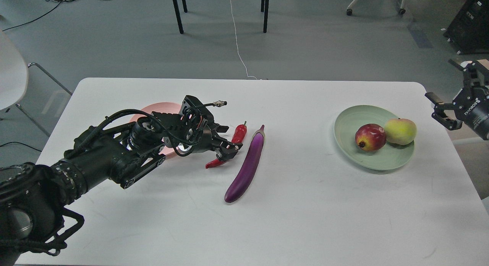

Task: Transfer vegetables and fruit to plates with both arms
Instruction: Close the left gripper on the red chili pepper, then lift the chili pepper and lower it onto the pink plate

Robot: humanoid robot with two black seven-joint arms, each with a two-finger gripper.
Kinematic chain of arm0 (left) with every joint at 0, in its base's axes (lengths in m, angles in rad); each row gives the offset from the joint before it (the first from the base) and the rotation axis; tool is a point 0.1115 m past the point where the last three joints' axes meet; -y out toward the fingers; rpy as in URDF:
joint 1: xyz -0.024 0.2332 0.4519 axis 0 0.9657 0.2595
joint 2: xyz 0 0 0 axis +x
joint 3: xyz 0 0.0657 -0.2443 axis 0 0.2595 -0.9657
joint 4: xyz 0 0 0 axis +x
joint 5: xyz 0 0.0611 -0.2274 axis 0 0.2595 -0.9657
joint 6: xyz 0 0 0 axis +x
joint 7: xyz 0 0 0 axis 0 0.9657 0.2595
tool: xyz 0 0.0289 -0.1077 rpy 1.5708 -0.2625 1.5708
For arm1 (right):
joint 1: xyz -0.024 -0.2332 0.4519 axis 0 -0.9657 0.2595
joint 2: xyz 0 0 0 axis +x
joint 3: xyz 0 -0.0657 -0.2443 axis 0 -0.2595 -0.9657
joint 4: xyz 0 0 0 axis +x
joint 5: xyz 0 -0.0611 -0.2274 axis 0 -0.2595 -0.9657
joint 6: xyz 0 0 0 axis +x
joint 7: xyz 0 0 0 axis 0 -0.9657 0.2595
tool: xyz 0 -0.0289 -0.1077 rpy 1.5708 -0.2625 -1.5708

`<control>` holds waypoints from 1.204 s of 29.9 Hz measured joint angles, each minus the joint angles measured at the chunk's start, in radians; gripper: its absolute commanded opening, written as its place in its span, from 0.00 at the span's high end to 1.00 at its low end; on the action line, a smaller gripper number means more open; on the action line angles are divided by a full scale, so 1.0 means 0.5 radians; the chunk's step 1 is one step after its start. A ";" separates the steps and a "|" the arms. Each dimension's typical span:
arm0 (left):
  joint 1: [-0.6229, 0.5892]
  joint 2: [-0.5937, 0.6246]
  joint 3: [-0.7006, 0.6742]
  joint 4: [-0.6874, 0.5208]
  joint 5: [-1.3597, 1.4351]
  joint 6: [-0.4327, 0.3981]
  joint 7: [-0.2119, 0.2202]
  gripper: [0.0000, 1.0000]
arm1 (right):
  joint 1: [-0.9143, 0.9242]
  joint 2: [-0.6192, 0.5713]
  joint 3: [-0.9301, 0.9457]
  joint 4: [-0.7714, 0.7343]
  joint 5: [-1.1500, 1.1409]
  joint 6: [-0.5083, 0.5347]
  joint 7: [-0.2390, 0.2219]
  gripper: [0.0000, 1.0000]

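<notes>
The left gripper [226, 141] is seen spread open over the chili [233, 141], one finger on each side of it, the chili lying on the table [290, 205]. Just right of the chili lies the eggplant [246, 167]; left of it, behind the arm, the pink plate [156, 107]. Far right of the chili, the green plate [355, 159] holds the pomegranate [369, 137] and peach [400, 131], touching. The right gripper [439, 105] is held open off the table edge, gripping nothing

Glossy eggplant [246, 167], matte green plate [349, 120].
</notes>
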 measured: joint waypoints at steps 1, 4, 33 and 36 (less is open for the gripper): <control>0.000 0.000 0.000 -0.002 0.000 0.000 0.000 0.27 | -0.001 0.000 0.000 0.000 0.000 0.000 0.000 0.01; 0.000 -0.003 0.001 -0.011 0.000 0.000 -0.001 0.27 | -0.006 0.000 0.000 0.000 0.000 0.000 0.000 0.01; 0.030 0.021 0.076 -0.030 0.036 0.000 0.007 0.80 | -0.055 -0.006 0.005 0.000 0.000 0.000 0.000 0.01; 0.031 0.030 0.076 -0.025 0.038 0.003 0.009 0.89 | -0.062 -0.006 0.005 0.000 0.000 0.000 0.000 0.01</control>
